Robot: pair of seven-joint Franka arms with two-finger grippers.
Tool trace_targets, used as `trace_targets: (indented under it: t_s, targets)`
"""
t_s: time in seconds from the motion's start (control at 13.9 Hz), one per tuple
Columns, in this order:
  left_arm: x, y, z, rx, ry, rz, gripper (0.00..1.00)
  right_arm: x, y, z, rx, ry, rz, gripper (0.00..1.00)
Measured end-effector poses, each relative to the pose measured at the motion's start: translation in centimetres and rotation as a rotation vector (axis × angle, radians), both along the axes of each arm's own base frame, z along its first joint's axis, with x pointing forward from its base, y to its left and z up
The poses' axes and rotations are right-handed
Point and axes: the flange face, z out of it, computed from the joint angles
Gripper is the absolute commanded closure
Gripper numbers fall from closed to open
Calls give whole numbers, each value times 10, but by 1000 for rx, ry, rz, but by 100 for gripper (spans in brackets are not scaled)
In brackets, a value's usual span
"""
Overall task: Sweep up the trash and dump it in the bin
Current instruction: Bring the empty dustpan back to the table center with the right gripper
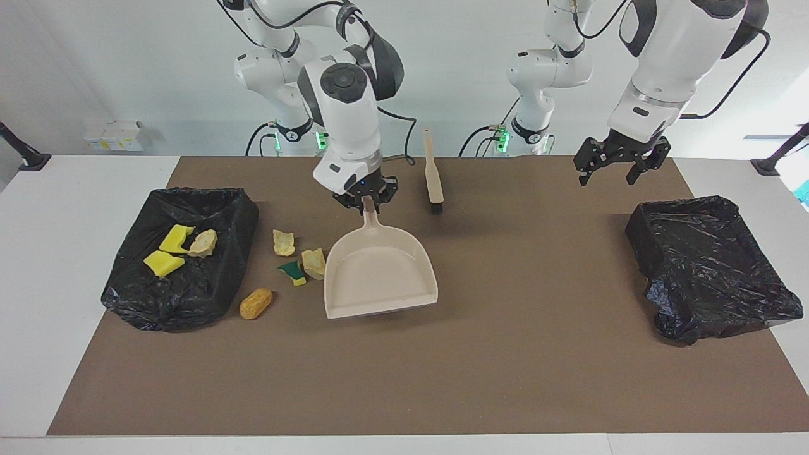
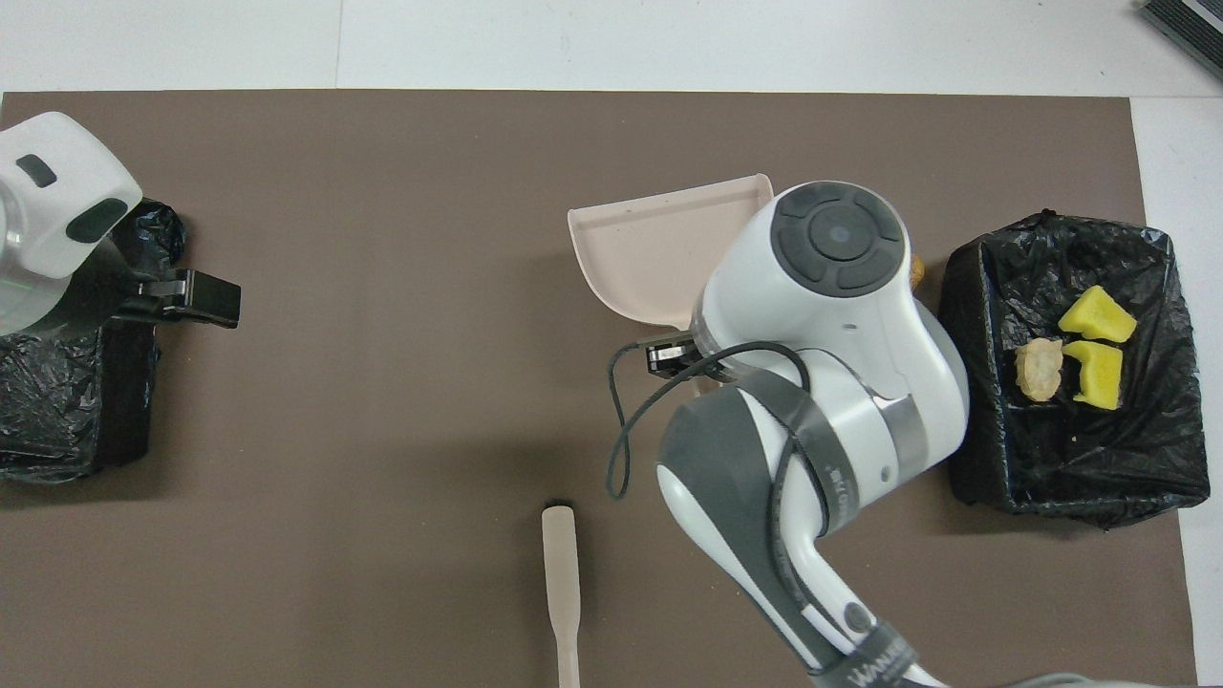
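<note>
So the right gripper (image 1: pixel 366 201) has its fingers pinched tight on the handle of the beige dustpan (image 1: pixel 379 275), pan mouth pointing away from the robots over the brown mat (image 1: pixel 442 379). At the pan's 9 o'clock in the facing view sit loose scraps: two beige chunks (image 1: pixel 314 262), a green-and-yellow sponge bit (image 1: pixel 292 272) and an orange-brown lump (image 1: pixel 255 303). The bin (image 1: pixel 208 208) at the right arm's end already holds two yellow sponge bits (image 1: pixel 163 262) and a beige chunk (image 1: pixel 203 242). Left gripper (image 1: pixel 619 165) hangs with fingers wide apart, gripping nothing, above the mat near the second bin (image 1: pixel 708 265). Brush (image 1: pixel 433 177) lies at the pan's 1 o'clock.
</note>
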Motion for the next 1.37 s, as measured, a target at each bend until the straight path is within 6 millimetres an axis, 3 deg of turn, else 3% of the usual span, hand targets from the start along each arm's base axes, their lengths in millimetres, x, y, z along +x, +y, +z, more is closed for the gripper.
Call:
trace_targets:
  t_s: [0.36, 0.51, 0.65, 0.79, 0.94, 1.08, 1.15, 1.23, 1.37]
  targets:
    - [0, 0, 0, 0, 0, 0, 0, 22, 65, -52, 79, 13, -64, 100]
    - [0, 1, 0, 0, 0, 2, 0, 22, 91, -76, 90, 9, -73, 100]
    - [1, 5, 0, 0, 0, 9, 0, 18, 106, -95, 88, 14, -76, 100]
    - [1, 6, 0, 0, 0, 12, 0, 21, 107, -102, 94, 4, -81, 100]
    - [1, 6, 0, 0, 0, 12, 0, 23, 104, -110, 91, 7, -89, 83]
    - [1, 6, 0, 0, 0, 12, 0, 27, 98, -113, 87, 10, -101, 46]
    - [1, 6, 0, 0, 0, 12, 0, 29, 95, -113, 87, 10, -106, 20]
    - [1, 6, 0, 0, 0, 12, 0, 31, 92, -113, 87, 9, -111, 0]
    - [1, 6, 0, 0, 0, 12, 0, 32, 91, -109, 91, 5, -113, 0]
